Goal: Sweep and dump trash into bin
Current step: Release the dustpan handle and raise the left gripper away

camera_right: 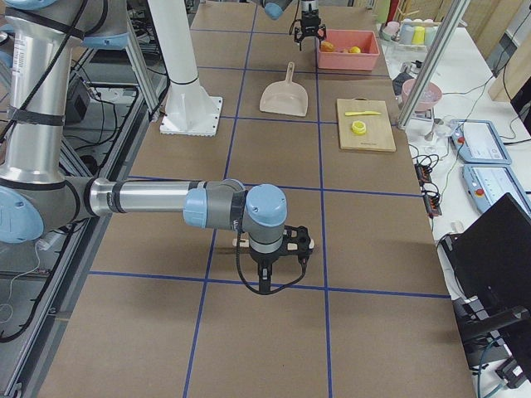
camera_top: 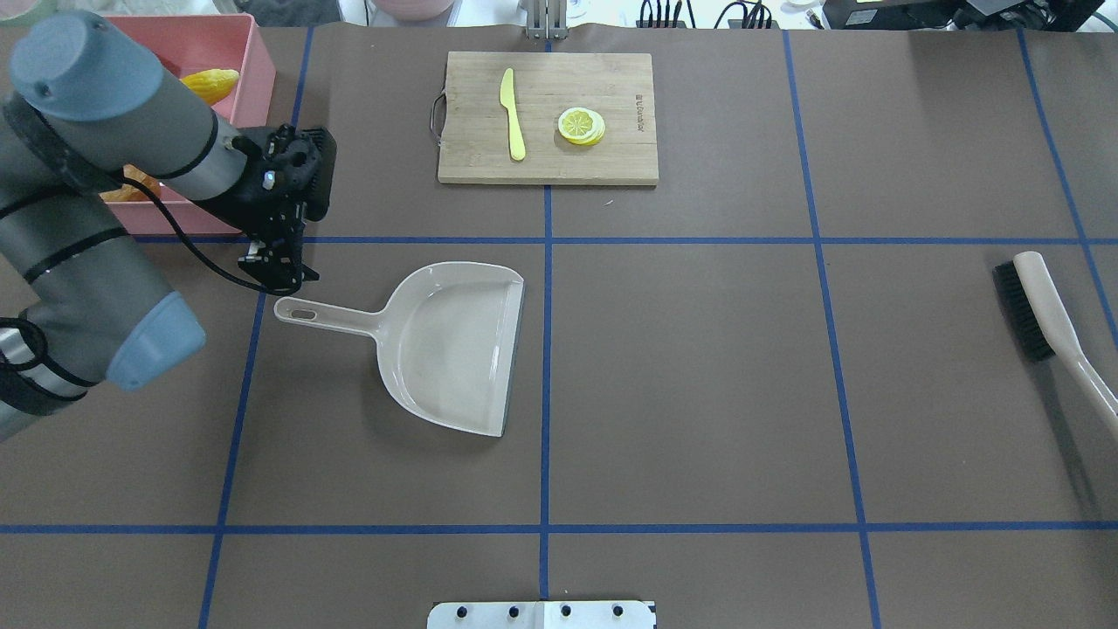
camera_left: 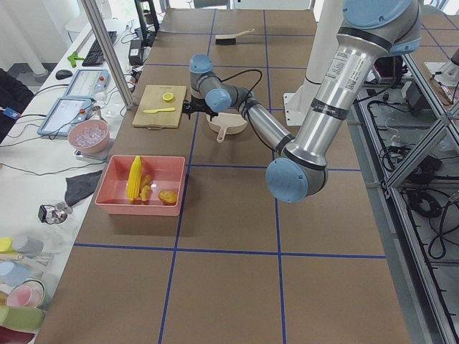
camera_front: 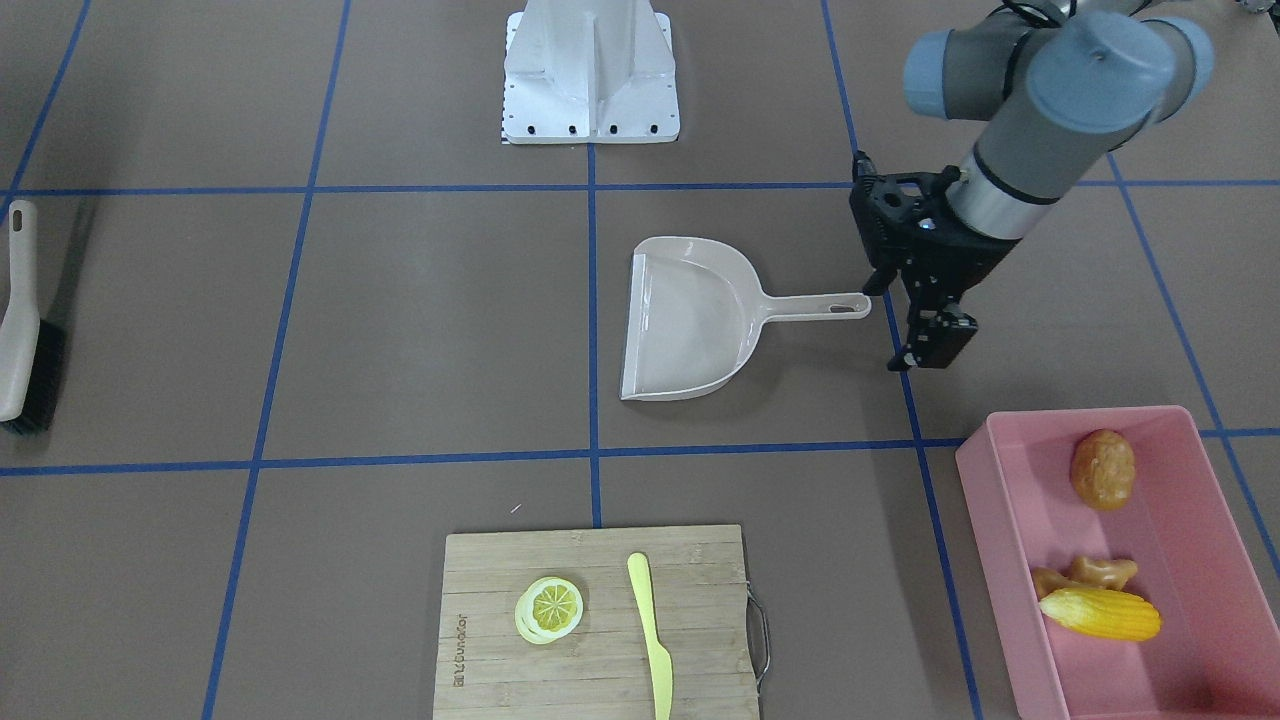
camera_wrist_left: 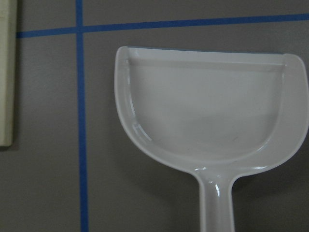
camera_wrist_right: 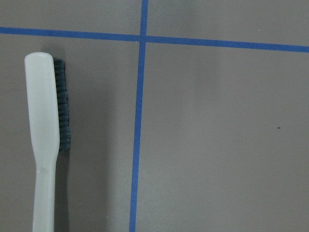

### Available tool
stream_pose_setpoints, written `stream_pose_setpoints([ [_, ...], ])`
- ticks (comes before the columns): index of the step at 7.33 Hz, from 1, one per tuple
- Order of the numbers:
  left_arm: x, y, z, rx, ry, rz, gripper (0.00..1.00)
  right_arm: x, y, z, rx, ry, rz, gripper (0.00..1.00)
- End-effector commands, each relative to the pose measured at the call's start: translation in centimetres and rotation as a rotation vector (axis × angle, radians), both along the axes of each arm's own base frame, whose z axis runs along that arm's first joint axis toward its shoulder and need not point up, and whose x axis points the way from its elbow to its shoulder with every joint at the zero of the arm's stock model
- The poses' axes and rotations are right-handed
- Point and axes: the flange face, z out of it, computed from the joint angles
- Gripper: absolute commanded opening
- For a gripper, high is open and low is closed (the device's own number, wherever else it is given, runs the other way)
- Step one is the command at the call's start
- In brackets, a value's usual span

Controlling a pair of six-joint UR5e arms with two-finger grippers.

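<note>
Plainly, the trash sits in the bin, beside the left claw on the side away from the robot's base and further out to its left. The table carries one bin, one board, one dustpan and one brush.

The left claw hangs just off the end of the dustpan's handle, jaws seemingly parted, holding nothing. The pan stretches from it toward the table's middle. The right claw hovers over the brush, well apart from the left one. It is parted.

There are three pieces of trash: one corn, one potato, one ginger. Corn and ginger touch at the bin's far end from the claw, and the potato lies alone nearer it.

All three look like light, stiff, smooth toys, likely to roll or skid when pushed. That suits sweeping better than pinching. If pinched, the corn is best taken across its middle.

Beyond the dustpan from the robot's base, the board holds one knife and one lemon. Neither is trash. The job looks done.
</note>
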Motion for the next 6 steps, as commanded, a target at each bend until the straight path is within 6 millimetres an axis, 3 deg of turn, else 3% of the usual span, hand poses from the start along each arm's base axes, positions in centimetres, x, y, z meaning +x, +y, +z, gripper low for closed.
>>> stream_pose_setpoints([
  [1, -15.4, -4.3, 4.2, -0.071, -0.030, -0.262, 0.99, 0.0, 0.0, 0.0, -0.001, 0.001, 0.000, 1.00],
  [2, -21.5, -4.5, 7.2, -0.124, -0.046, -0.356, 0.99, 0.0, 0.0, 0.0, 0.000, 0.001, -0.001, 1.00],
  [3, -26.1, -3.8, 10.9, -0.194, -0.042, -0.407, 0.99, 0.0, 0.0, 0.1, -0.003, 0.000, 0.000, 1.00],
  [5, -32.3, -2.4, 22.2, -0.477, 0.037, -0.441, 0.99, 0.0, 0.0, 0.1, -0.003, 0.000, 0.000, 1.00],
  [6, -34.0, -2.3, 27.4, -0.608, 0.085, -0.441, 0.99, 0.0, 0.0, 0.1, -0.002, -0.001, -0.001, 1.00],
])
